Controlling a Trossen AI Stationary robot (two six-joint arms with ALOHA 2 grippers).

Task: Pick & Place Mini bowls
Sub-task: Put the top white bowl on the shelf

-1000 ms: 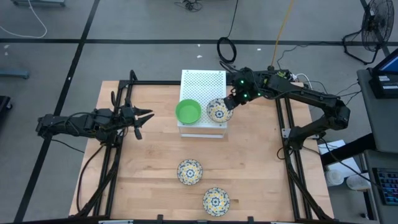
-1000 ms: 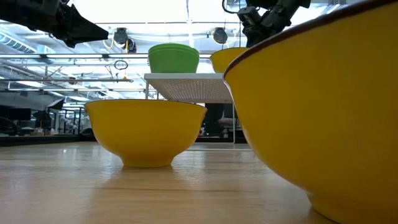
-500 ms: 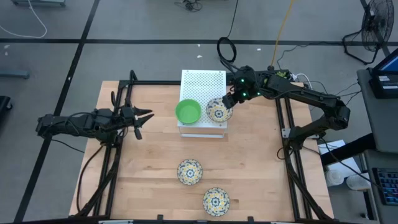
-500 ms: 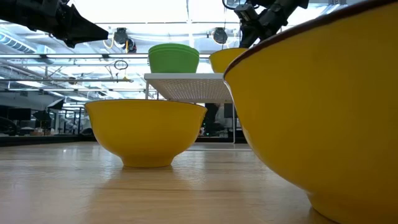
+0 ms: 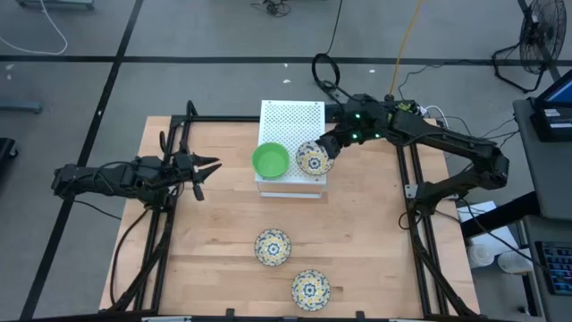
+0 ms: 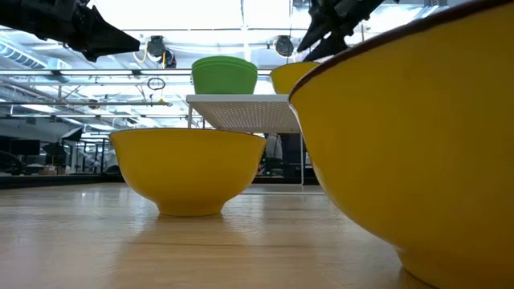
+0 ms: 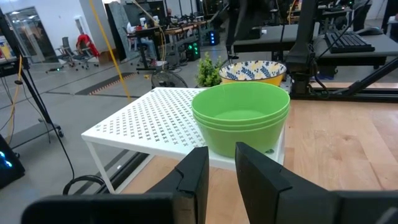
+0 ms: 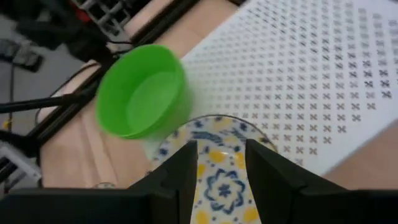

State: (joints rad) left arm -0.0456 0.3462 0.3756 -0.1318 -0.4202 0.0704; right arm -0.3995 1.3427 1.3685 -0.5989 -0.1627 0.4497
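Nested plain green mini bowls [image 5: 270, 160] [image 7: 242, 115] stand on the near edge of the white perforated box [image 5: 291, 121]. A floral mini bowl [image 5: 314, 159] [image 8: 217, 180] sits upright beside them on the box. Two more floral bowls [image 5: 273, 247] [image 5: 310, 288], yellow outside, rest on the table near its front. My right gripper [image 5: 328, 145] [image 8: 221, 146] hovers open just above the far right rim of the bowl on the box. My left gripper [image 5: 206, 170] waits open, raised, left of the box.
A small green potted plant [image 7: 209, 70] stands to the right of the box. Black rails [image 5: 170, 224] [image 5: 416, 224] run along the table's left and right sides. In the low view the nearest floral bowl [image 6: 418, 152] fills the right half and hides what lies behind it.
My right gripper has risen a little, still close to the floral bowl on the box. That bowl has stayed in place beside the green stack.
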